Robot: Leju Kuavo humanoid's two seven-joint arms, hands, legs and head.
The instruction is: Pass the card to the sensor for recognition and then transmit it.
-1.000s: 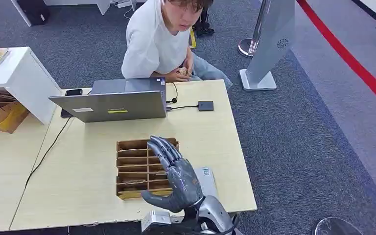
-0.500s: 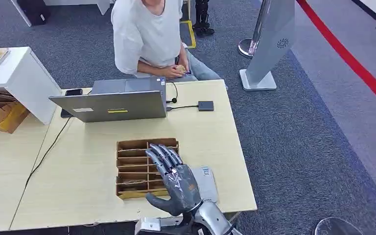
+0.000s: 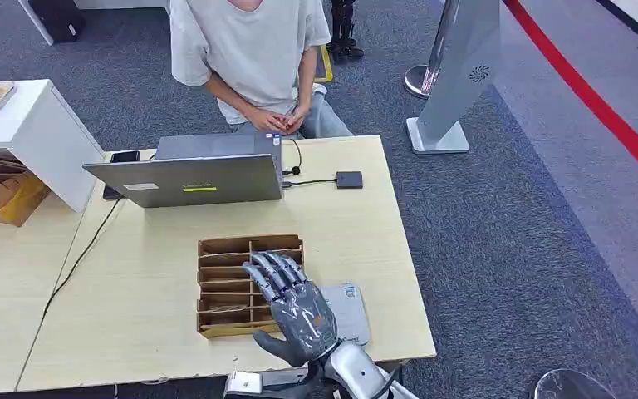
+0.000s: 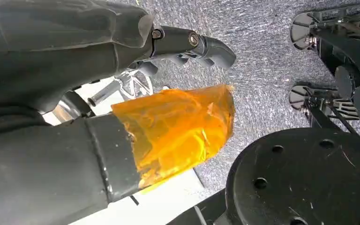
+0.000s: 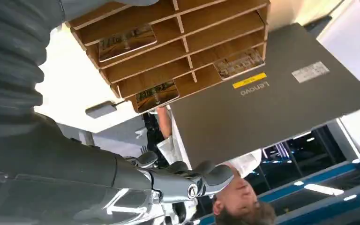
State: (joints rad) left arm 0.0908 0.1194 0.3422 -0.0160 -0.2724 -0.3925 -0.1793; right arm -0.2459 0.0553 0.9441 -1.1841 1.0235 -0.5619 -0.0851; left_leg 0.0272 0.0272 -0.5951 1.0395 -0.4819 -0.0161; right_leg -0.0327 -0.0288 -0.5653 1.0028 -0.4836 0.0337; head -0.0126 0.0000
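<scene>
My right hand [image 3: 295, 307] hovers with fingers spread and nothing in it over the near right part of a wooden slotted organizer [image 3: 216, 249] on the table. In the right wrist view the organizer [image 5: 187, 44] holds picture cards [image 5: 126, 42] in several slots, beyond my fingers [image 5: 192, 180]. A small black square sensor [image 3: 349, 179] lies at the table's far right, cabled to the laptop [image 3: 191, 179]. My left hand [image 4: 192, 44] hangs over the carpet, its thumb wrapped in orange tape, holding nothing.
A person [image 3: 249, 50] sits behind the laptop at the far edge. A flat grey pad [image 3: 353, 312] lies beside my right hand near the table's [image 3: 133, 283] front edge. A white cabinet [image 3: 33, 125] and a cardboard box [image 3: 0, 195] stand at left.
My right hand has drawn back and down toward the near edge of the organizer. The person has straightened up from leaning over the laptop.
</scene>
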